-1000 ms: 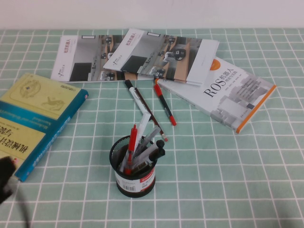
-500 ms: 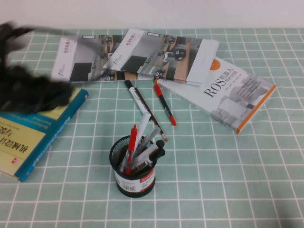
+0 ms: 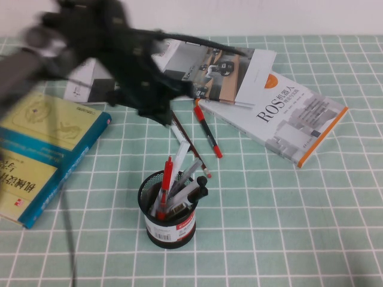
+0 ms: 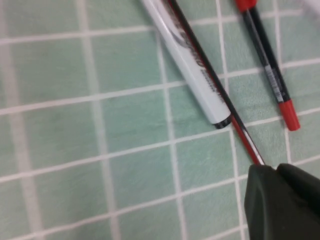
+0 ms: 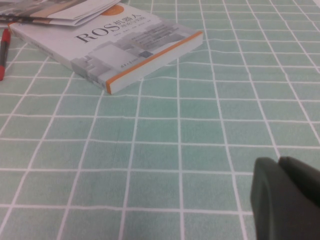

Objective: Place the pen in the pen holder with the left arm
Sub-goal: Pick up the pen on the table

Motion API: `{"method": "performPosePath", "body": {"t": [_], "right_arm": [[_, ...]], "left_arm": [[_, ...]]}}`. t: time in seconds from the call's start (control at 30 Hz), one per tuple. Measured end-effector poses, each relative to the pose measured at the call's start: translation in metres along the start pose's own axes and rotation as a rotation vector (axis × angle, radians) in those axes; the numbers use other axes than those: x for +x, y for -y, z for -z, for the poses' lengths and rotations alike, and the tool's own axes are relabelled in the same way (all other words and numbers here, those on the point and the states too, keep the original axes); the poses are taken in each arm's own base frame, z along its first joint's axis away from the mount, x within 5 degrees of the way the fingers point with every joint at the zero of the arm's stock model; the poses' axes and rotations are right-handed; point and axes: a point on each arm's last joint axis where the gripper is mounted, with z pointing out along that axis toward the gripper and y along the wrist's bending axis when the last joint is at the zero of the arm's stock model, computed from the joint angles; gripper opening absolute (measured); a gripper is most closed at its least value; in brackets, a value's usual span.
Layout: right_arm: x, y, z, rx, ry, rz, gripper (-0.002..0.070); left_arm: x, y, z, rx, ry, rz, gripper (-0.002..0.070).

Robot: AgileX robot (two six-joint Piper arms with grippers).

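Left gripper (image 3: 158, 113) hangs above the cap end of the pen (image 3: 178, 134), its jaws pressed together and holding nothing; in the left wrist view the two dark fingertips (image 4: 282, 200) sit side by side with no gap, just off the tip of the thin pencil (image 4: 240, 132) that lies alongside the pen's white barrel (image 4: 192, 67); that closed stance suggests an approach, since the jaws would have to spread before they could straddle the barrel; the pen lies flat on the green checked tablecloth (image 3: 299, 221), between the stack of brochures (image 3: 227, 72) at the back and the pen holder (image 3: 169, 209) nearer the robot, with the pencil touching or very nearly touching it along one side and the slim red pen (image 3: 207, 131) near but apart on the same side, beyond the pencil; this crowding is probably why the arm comes in over one end of the barrel, where a pinch could avoid dragging the pencil along; the pen holder stands upright and is already crowded with pens leaning outward, so any drop would need the free part of its mouth; the right gripper (image 5: 285, 197) rests low over bare cloth well away from the work, near the white book with the orange spine (image 5: 120, 47), its fingers close together, seemingly parked so that the left arm has room.
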Motion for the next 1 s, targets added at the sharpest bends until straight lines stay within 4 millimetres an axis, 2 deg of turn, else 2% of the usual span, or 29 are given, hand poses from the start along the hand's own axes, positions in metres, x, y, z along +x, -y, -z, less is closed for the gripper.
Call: {"method": "performPosePath", "body": {"t": [0.13,0.23,0.3,0.37,0.43,0.5,0.6,0.73,1.0], "right_arm": [[0.000,0.000,0.000,0.000,0.000,0.000,-0.0020],[0.000,0.000,0.000,0.000,0.000,0.000,-0.0020],[0.000,0.000,0.000,0.000,0.000,0.000,-0.0020],[0.000,0.000,0.000,0.000,0.000,0.000,-0.0020],[0.000,0.000,0.000,0.000,0.000,0.000,-0.0020],[0.000,0.000,0.000,0.000,0.000,0.000,-0.0020],[0.000,0.000,0.000,0.000,0.000,0.000,-0.0020],[0.000,0.000,0.000,0.000,0.000,0.000,-0.0020],[0.000,0.000,0.000,0.000,0.000,0.000,-0.0020]], "left_arm": [[-0.013,0.018,-0.033,-0.043,-0.081,0.001,-0.0003],[-0.022,0.025,-0.046,-0.073,-0.058,-0.034,0.0000],[-0.024,0.027,-0.047,-0.081,-0.052,-0.046,0.0026],[-0.025,0.027,-0.046,-0.091,-0.046,-0.052,0.0090],[-0.026,0.025,-0.045,-0.115,-0.039,-0.051,0.0210],[-0.027,0.022,-0.045,-0.151,-0.024,-0.005,0.0301],[-0.029,0.017,-0.044,-0.206,0.001,0.087,0.0365],[-0.030,0.012,-0.049,-0.233,0.008,0.149,0.0381],[-0.028,0.006,-0.084,-0.236,-0.008,0.180,0.0384]]}}
